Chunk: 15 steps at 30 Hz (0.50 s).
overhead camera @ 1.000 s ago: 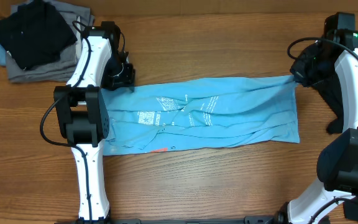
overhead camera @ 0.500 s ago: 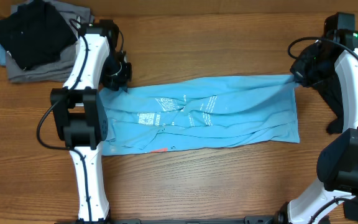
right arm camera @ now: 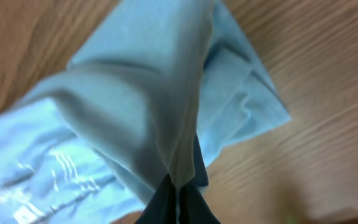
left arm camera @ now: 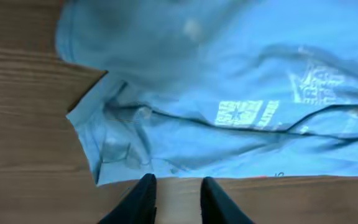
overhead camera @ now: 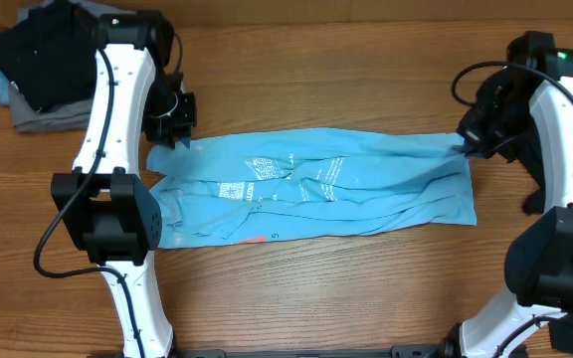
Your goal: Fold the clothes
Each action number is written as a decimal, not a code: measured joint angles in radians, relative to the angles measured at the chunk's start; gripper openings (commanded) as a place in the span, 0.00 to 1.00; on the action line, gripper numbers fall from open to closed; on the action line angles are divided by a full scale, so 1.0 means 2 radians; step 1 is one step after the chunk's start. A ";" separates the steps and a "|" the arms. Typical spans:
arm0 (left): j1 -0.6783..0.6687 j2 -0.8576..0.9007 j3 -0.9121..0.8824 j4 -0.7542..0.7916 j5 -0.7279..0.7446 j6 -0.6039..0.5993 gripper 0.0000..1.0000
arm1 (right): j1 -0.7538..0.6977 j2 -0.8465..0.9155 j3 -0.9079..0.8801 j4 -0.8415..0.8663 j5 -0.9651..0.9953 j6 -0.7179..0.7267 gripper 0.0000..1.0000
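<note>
The shirt [overhead camera: 316, 189] lies print up as a long band across the middle of the table [overhead camera: 316, 298]. The layered edges along its near side suggest it is already doubled lengthwise.

The right gripper [right arm camera: 180, 198] is clenched on the band's far right corner. In the right wrist view the cloth rises in a tight ridge out of the closed jaws. That corner is lifted and taut, probably to hold the band straight.

The left gripper [left arm camera: 176, 196] hangs at the far left end, just off the rumpled sleeve edge. Its fingers [left arm camera: 143, 199] are slightly parted with bare wood between them, so it grasps nothing.

The step in hand looks like taking a matching pinch on the far left corner, while the right gripper is about to lay its end down and let go. The cloth there is bunched in several layers, and a shallow pinch might take only the top one and leave the fold crooked.

A stack [overhead camera: 48, 70] of dark and grey garments sits at the far left, apart from the shirt and out of the fold's way.
</note>
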 measured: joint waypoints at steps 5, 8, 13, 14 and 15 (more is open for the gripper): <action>0.000 0.000 -0.042 0.001 -0.006 0.001 0.22 | 0.032 -0.021 -0.012 -0.024 0.031 -0.001 0.04; 0.000 0.000 -0.070 0.014 -0.014 0.000 0.24 | 0.050 -0.055 -0.045 -0.014 0.042 -0.001 0.04; 0.000 0.000 -0.100 0.036 -0.022 -0.004 0.34 | 0.050 -0.101 -0.126 0.023 0.057 0.004 0.04; 0.000 0.000 -0.103 0.038 -0.022 -0.005 0.36 | 0.047 -0.104 -0.141 0.033 0.059 0.005 0.04; 0.000 0.000 -0.105 0.039 -0.023 -0.006 0.38 | 0.044 -0.105 -0.159 0.049 0.060 0.007 0.04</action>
